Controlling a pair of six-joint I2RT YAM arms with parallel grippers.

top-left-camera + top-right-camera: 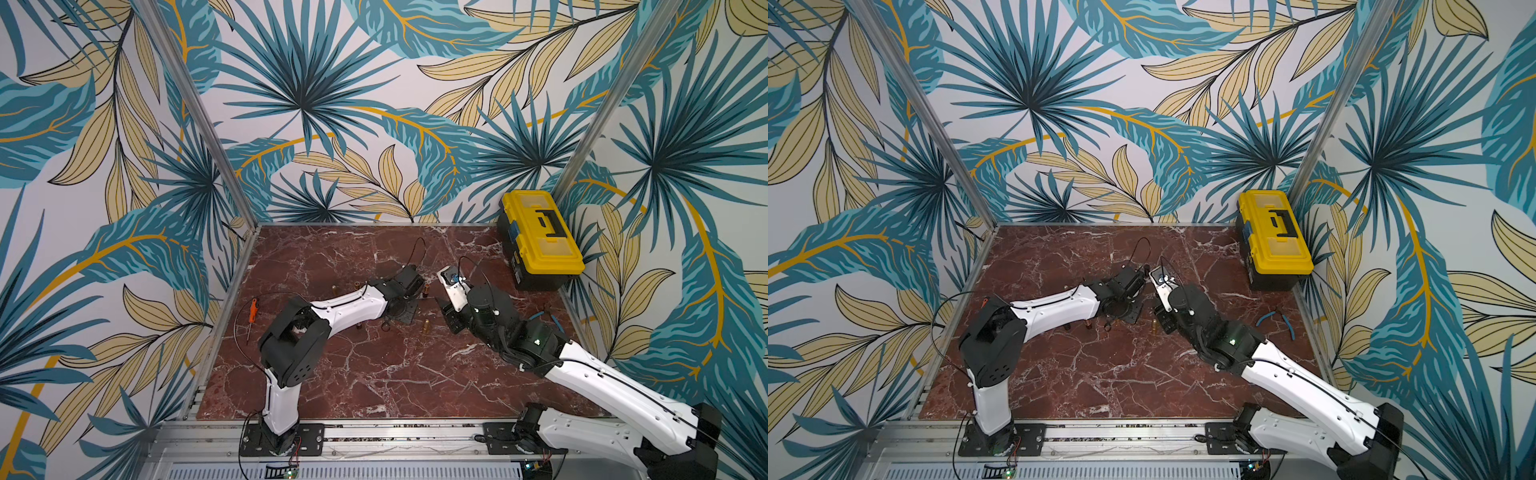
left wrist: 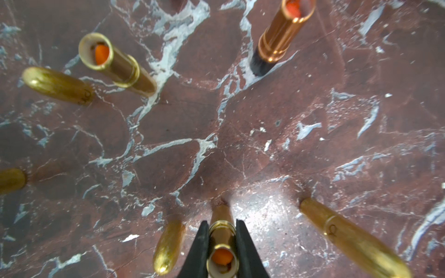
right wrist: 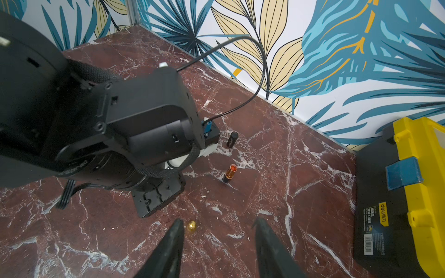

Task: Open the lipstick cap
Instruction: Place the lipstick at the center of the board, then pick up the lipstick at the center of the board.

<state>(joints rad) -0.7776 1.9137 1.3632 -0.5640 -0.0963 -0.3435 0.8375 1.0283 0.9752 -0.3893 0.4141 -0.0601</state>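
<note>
The left gripper, near the middle of the counter, is clenched on a gold lipstick whose orange stick is bare and whose base seems to rest on the marble. At three o'clock of it the right gripper hangs with jaws apart and empty, and a capped gold lipstick stands about nine o'clock of that gripper. The held lipstick's cap looks already off, so the step in hand is likely parking the tube. Next calls for letting go without tipping it.

Palm-leaf wallpaper all round — red marble tabletop below.
</note>
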